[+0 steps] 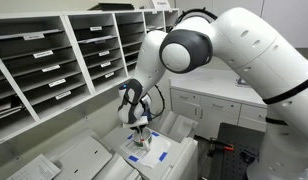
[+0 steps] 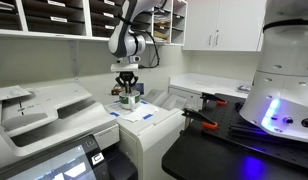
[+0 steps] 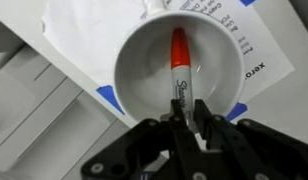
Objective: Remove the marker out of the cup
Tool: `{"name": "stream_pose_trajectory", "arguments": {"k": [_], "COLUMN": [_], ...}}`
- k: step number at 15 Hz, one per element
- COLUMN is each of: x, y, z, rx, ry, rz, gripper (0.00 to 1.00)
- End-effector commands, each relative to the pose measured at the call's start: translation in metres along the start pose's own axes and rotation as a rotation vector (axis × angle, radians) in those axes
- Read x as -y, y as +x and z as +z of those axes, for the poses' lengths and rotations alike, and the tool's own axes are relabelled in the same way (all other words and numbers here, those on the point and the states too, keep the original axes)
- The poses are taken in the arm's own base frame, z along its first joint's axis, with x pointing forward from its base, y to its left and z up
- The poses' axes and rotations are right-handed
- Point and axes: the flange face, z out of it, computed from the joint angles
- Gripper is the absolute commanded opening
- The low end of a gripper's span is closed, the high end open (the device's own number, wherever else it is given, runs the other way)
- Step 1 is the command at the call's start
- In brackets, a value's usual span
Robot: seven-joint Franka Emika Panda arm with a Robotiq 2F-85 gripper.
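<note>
Mailroom shelves [image 1: 54, 60] behind. Cup [image 3: 134, 60] on paper [image 3: 84, 25], on white surface [image 2: 146, 138]. Marker [image 3: 180, 65] inside cup. Tool [image 3: 186, 122] pinches marker's near end. Step seems lowering done; next likely release inside cup.

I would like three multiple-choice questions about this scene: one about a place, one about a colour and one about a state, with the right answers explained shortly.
1. Where does the cup stand?
A. on a white sheet with blue patches
B. in a shelf compartment
C. on the dark bench

2. What colour is the end of the marker that is away from the pincer?
A. green
B. red
C. yellow

3. Where is the marker now?
A. flat on the sheet
B. high above the cup
C. inside the cup

Answers:
1 A: the wrist view shows the sheet under the cup.
2 B: that end is clearly red there.
3 C: the cup's wall surrounds the marker, and the pincer is shut on its dark end.
</note>
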Motion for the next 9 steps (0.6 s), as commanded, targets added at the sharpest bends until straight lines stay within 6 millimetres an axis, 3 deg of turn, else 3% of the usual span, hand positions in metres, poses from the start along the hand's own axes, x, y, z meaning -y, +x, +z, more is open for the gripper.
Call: {"name": "stream_pose_trajectory", "arguments": {"k": [1,2,4,7,9], "x": [0.001,0.000,-0.001,-0.002,-0.003], "y": [-0.004,-0.005,-0.007,-0.010,-0.010], "z": [0.007,0.008,0.014,0.026,0.032], "rx": [-0.020,-0.024,-0.025,-0.028,-0.034], "ry": [0.007,0.004,0.001,-0.001,0.002], "rz": [-0.013,-0.011,-0.006,-0.005,-0.005], "gripper": [0.21,0.46,0.51,0.74,0.35]}}
